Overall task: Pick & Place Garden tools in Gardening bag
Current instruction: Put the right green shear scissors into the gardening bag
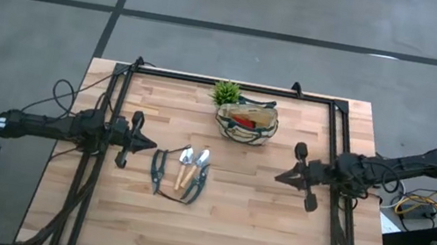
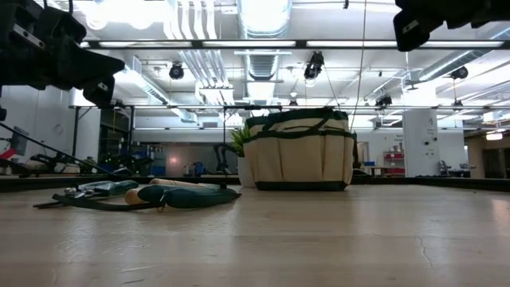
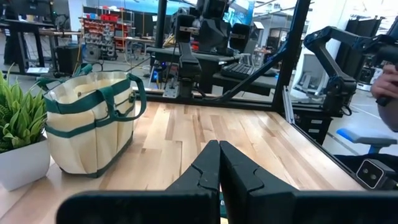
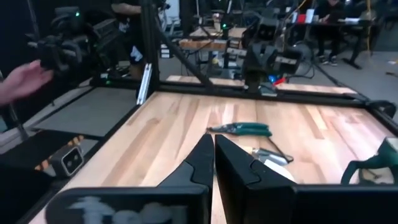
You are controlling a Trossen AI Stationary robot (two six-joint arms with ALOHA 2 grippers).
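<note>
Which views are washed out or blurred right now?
Low view: ceiling lights glare behind the gardening bag; both arms are near silhouettes. Right wrist view: the right gripper and foreground are soft; the shears stay readable. Left wrist view: the left gripper is slightly soft. High view: evenly lit.

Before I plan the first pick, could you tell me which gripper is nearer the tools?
Left. The left gripper sits just beside the tools; the right gripper waits farther across the table.

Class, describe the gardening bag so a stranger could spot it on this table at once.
On the wooden table, look to the far edge's middle. The bag sits beside a small plant. It alone is beige fabric with green trim and loop handles; the tools lie flat nearer the middle.
</note>
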